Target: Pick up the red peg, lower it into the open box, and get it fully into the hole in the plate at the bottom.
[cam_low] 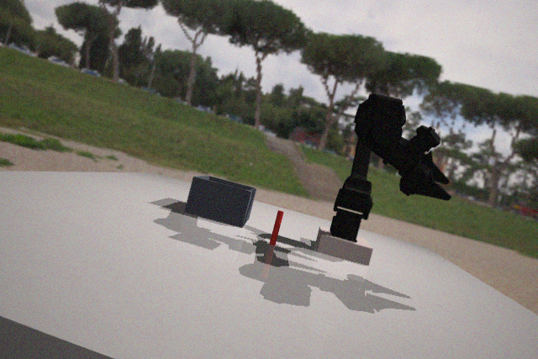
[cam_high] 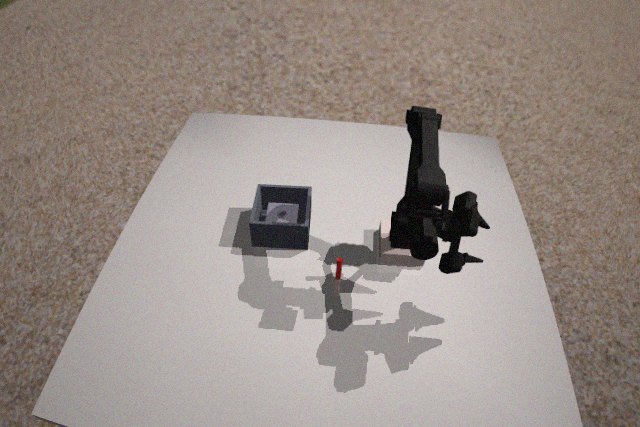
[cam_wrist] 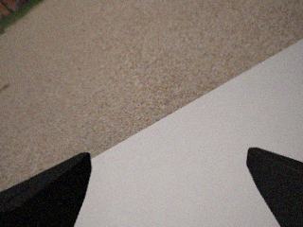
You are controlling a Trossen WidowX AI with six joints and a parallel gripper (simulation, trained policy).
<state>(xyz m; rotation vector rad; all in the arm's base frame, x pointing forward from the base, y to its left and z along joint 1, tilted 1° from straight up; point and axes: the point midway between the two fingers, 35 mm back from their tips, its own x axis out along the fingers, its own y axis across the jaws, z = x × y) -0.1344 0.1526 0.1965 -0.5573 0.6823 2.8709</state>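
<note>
Standing upright, red peg (cam_high: 339,268) (cam_low: 276,228) well apart from end effector (cam_high: 485,244) (cam_low: 449,190) (cam_wrist: 169,157).

Matte black arm (cam_high: 424,169) (cam_low: 361,164), blocky joints; black claw (cam_high: 485,244) (cam_low: 449,190) (cam_wrist: 169,158), tapered, pointed fingers.

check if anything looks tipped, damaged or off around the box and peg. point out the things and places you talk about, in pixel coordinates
Nothing stands out. The red peg (cam_high: 339,268) (cam_low: 276,227) stands upright on the white table top (cam_high: 170,350) (cam_low: 130,303) (cam_wrist: 189,189), and the dark box (cam_high: 279,235) (cam_low: 219,200) sits flat with no visible damage. The open gripper (cam_high: 485,244) (cam_low: 449,190) (cam_wrist: 169,158) points away from both.
</note>
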